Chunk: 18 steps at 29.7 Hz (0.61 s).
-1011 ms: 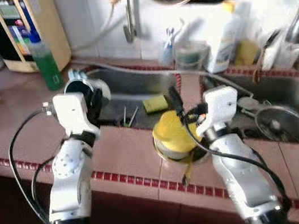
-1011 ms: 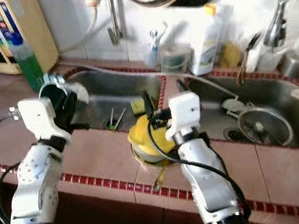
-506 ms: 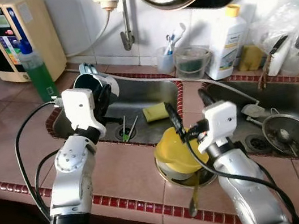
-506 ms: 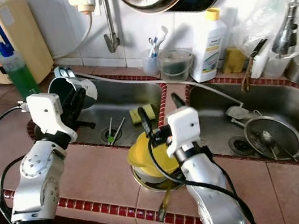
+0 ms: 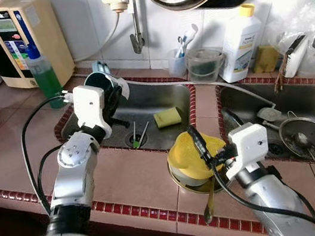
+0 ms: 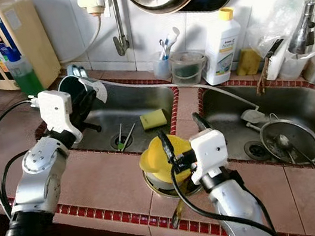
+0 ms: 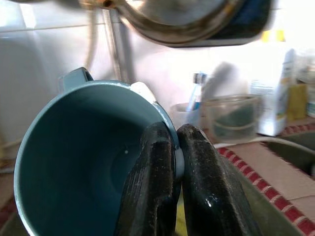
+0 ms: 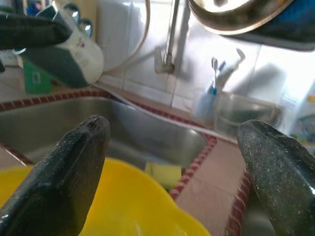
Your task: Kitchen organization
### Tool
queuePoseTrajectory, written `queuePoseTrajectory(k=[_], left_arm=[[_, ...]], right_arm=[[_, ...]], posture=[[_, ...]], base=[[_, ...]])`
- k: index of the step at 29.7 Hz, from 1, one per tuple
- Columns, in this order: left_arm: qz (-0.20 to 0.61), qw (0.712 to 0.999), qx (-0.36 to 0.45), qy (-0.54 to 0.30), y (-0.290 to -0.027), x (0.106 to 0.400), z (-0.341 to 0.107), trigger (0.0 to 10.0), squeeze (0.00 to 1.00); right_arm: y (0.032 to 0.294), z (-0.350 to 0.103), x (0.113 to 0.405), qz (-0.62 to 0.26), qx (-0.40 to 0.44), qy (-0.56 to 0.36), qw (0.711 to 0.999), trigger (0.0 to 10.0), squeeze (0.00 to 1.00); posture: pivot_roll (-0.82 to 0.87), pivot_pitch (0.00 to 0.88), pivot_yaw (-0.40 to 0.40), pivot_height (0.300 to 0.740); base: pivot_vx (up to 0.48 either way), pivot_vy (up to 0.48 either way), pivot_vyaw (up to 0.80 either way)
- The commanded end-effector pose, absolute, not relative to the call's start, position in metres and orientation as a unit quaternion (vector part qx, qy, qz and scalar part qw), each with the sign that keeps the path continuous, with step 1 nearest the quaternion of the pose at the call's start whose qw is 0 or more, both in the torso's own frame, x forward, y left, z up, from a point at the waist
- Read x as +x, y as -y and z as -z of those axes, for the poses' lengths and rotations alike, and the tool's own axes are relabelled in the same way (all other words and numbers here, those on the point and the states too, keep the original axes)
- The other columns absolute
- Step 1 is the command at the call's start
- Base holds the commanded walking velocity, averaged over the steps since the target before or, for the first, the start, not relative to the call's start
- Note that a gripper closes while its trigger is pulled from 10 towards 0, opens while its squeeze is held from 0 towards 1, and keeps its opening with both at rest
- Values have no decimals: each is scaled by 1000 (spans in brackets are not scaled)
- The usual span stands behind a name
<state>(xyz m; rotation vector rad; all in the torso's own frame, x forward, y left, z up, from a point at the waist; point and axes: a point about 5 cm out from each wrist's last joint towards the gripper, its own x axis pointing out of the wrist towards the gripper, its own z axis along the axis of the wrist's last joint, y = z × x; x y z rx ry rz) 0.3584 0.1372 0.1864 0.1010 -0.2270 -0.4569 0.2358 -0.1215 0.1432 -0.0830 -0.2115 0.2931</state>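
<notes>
**Cup held above left sink; yellow bowl awaits the right gripper**

Left gripper (image 7: 170, 162): jaws pressed together on the rim of the teal cup (image 7: 78, 162), one finger inside the wall, one outside. The cup hangs tilted, mouth towards the wrist camera, handle on the far side from the jaws. In the head views it sits above the far-left corner of the left sink (image 5: 143, 105), clear of the worktop (image 5: 125, 178).

Right gripper (image 8: 172, 162): jaws spread wide, holding nothing. The yellow bowl (image 5: 191, 155) lies directly below and between them, upright on a steel dish (image 5: 183, 181) on the worktop strip between the two sinks. A spoon handle (image 5: 210, 201) juts from under the stack towards the worktop edge.

Beyond the jaws: a sponge (image 5: 167, 117) and utensils (image 5: 138, 135) on the left sink floor; a strainer (image 5: 309, 133) in the right sink.

Judgement on the step in hand:
- The rim pinch is narrow and off-centre, so the cup is liable to swing. Any move should be slow, and the cup brought level before release.
- Setting down calls for a bare patch clear of the sponge and utensils.
- The bowl's open top leaves its edge free to grip; the spread jaws would best straddle its rim from the side.
- Lifting the bowl risks dragging the spoon off the edge.
</notes>
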Motion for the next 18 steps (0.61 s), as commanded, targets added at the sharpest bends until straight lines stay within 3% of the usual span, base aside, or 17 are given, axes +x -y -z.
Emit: queuePoseTrajectory(k=[1,18], left_arm=[[240,962,63,118,-132,362,-189,10000,0],[293,947,86,103,-111,374,-175,10000,0]], right_arm=[[122,-149,230,-147,-41,111,982,10000,0],[125,-163,190,-176,-15,76,981,10000,0]], posture=[[-318,64,13,732],[-397,124,15,732]], base=[[0,0,0],[0,0,0]])
